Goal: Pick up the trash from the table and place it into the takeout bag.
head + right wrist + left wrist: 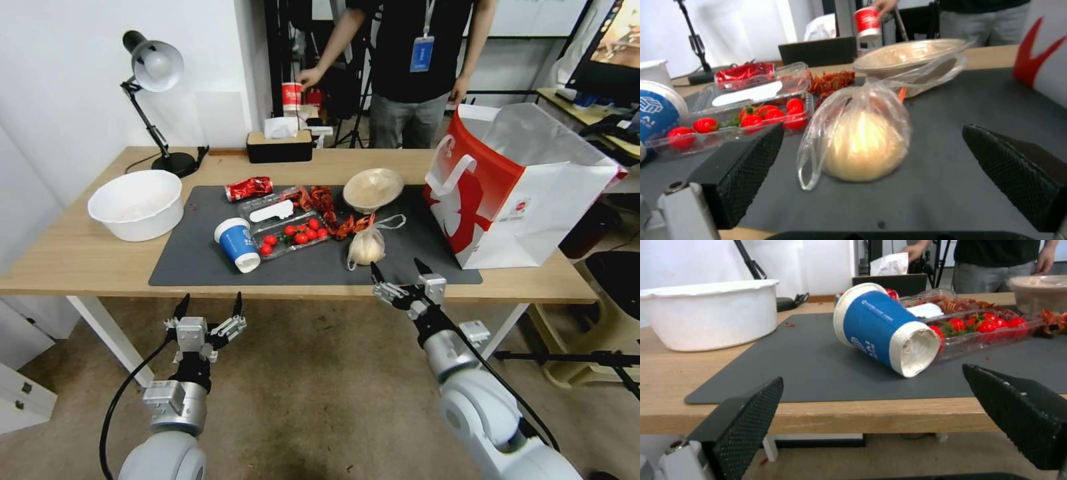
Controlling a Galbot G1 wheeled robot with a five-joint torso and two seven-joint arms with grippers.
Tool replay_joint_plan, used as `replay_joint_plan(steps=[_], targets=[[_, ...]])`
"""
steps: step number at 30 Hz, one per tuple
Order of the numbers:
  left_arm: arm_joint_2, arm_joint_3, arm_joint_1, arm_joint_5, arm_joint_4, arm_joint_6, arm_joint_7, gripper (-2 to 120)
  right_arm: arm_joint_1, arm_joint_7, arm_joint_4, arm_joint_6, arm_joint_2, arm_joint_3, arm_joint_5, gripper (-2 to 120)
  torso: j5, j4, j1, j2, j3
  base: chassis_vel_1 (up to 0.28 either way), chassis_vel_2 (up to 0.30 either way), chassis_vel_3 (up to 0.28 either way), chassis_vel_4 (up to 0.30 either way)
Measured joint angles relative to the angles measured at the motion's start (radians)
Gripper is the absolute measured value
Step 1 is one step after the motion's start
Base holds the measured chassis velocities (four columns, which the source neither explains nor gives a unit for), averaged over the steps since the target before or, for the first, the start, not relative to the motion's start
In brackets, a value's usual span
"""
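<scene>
On the table's [80, 260] dark mat [200, 267] lies the trash: a blue paper cup [238, 244] [882, 328] on its side, a crushed red can [249, 188], a beige bowl [373, 189] [907, 55], and a clear bag with a bun [367, 245] [865, 143]. The red-and-white takeout bag [513, 187] stands open at the right end. My left gripper [209, 307] hangs open below the front edge, facing the blue cup. My right gripper [398, 268] is open at the mat's front edge, just short of the bun bag.
A clear box of red tomatoes [287, 230] and red food scraps [320, 199] lie mid-mat. A large white bowl [137, 203] and a desk lamp [157, 67] stand at the left, a tissue box [279, 143] at the back. Behind the table, a person holds a red cup [291, 95].
</scene>
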Motion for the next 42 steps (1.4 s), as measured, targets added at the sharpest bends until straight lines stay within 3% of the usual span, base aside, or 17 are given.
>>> replay_joint_plan(steps=[17,25,42], targets=[[-0.001,-0.008,0.008,0.000,-0.013,0.002,0.000,100,0.241,0.218,-0.066,-0.225,-0.012,-0.121,0.102,100,-0.0001,0.0000,0.000,0.000,0.000,0.000,0.000,0.000,0.000],[-0.009,-0.007,0.009,0.002,-0.013,0.002,0.000,100,0.301,0.243,-0.096,-0.289,-0.015,-0.154,0.166,100,-0.0001,0.0000,0.000,0.000,0.000,0.000,0.000,0.000,0.000],[-0.012,-0.009,0.006,0.001,-0.002,0.000,-0.001,100,0.383,0.218,-0.186,-0.328,0.004,-0.198,0.200,100,-0.0001,0.0000,0.000,0.000,0.000,0.000,0.000,0.000,0.000]])
